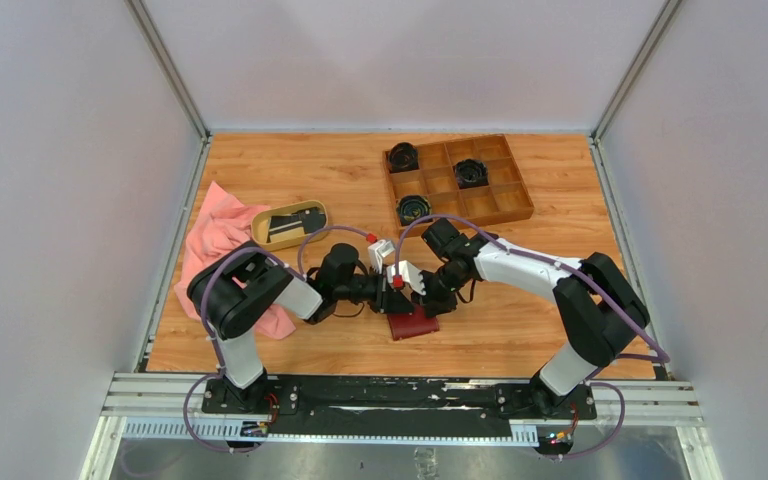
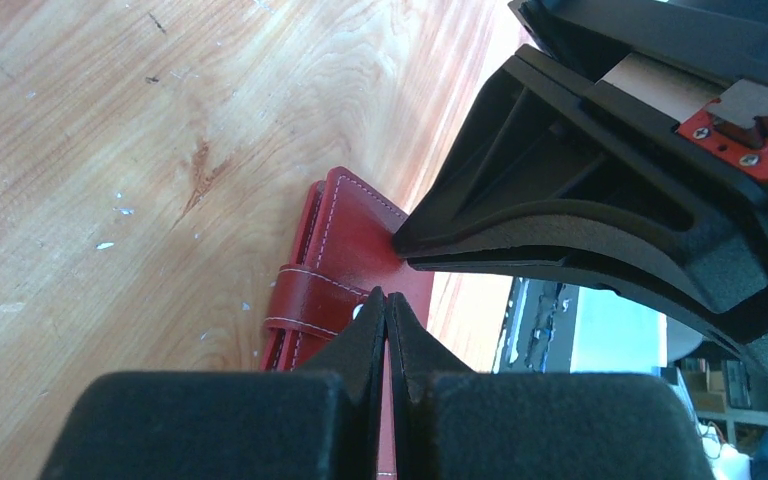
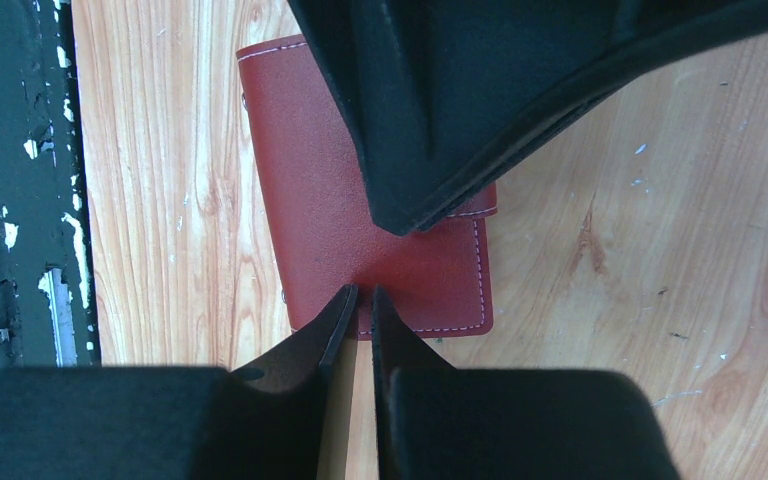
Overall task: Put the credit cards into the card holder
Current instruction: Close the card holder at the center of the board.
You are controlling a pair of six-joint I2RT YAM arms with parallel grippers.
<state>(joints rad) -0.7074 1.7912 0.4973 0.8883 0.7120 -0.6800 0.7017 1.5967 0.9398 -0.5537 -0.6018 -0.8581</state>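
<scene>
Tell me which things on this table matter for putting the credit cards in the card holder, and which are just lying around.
For the job:
- the card holder, dark red, between the two arms
- the credit cards, dark, lying in the tan oval dish

Just lying about:
- the pink cloth
- the wooden compartment box
- the black coiled items in it

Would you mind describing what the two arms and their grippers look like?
The left arm and right arm have black joints, white link shells and loose purple cables. The left gripper and right gripper have white housings with red fittings and black, wedge-shaped fingers with matte inner faces.
</scene>
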